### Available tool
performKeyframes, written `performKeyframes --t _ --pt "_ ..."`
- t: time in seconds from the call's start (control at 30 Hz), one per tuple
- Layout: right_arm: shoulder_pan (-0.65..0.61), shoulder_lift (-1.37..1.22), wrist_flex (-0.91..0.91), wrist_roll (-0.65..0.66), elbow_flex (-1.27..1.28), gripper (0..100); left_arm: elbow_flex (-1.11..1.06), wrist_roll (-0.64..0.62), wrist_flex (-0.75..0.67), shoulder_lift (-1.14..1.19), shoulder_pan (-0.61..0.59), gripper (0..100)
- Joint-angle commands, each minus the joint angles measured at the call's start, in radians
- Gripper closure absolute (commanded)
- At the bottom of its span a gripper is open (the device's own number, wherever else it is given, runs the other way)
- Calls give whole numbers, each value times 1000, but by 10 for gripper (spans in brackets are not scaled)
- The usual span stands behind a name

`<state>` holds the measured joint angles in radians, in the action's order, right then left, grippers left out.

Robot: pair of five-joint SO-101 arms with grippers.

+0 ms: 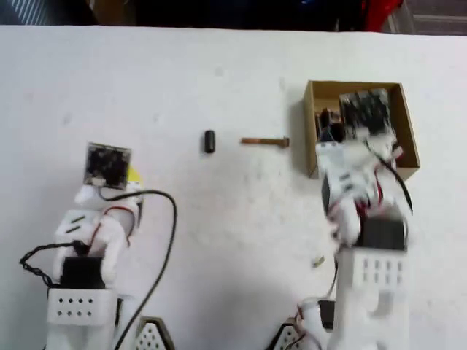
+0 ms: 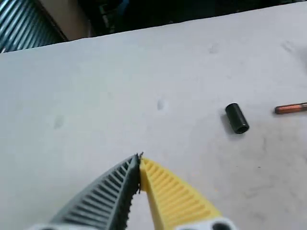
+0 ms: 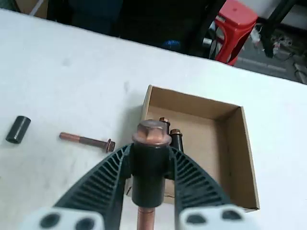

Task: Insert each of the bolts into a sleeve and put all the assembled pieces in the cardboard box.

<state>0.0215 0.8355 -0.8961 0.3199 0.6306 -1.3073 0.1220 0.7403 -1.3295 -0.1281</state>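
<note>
My right gripper (image 3: 149,163) is shut on an assembled piece (image 3: 148,165): a copper bolt pushed through a black sleeve, held above the near edge of the cardboard box (image 3: 230,143). At least one assembled piece (image 3: 173,136) lies inside the box. In the high view that arm (image 1: 357,146) hangs over the box (image 1: 408,124). A loose black sleeve (image 1: 209,141) and a loose copper bolt (image 1: 264,141) lie on the white table, left of the box. My left gripper (image 2: 139,160) is shut and empty, low at the left, well short of the sleeve (image 2: 237,118).
The left arm's black cable (image 1: 164,240) loops over the table near the front. A small bit of debris (image 1: 318,261) lies by the right arm's base. The table's far edge (image 1: 219,28) meets a dark background with a red stool (image 3: 235,24).
</note>
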Motion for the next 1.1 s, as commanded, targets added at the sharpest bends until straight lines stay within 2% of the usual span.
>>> performKeyframes --t 0.0,0.2,0.43,0.53,0.67,1.07 --pt "39 -180 8 38 -167 981 9 8 3 -10 -51 972" --pt "134 -510 2 40 -411 981 8 8 21 -10 -62 972" --pt "165 -900 -12 75 -713 981 6 8 21 -10 -62 972" --pt "160 -1055 -77 123 -882 981 -21 8 -5 -10 -56 972" --pt "159 -1250 -165 123 -1138 981 -54 9 -64 -10 -56 972" --pt "176 -1807 -346 126 -1795 981 -57 9 -68 -10 -54 972"
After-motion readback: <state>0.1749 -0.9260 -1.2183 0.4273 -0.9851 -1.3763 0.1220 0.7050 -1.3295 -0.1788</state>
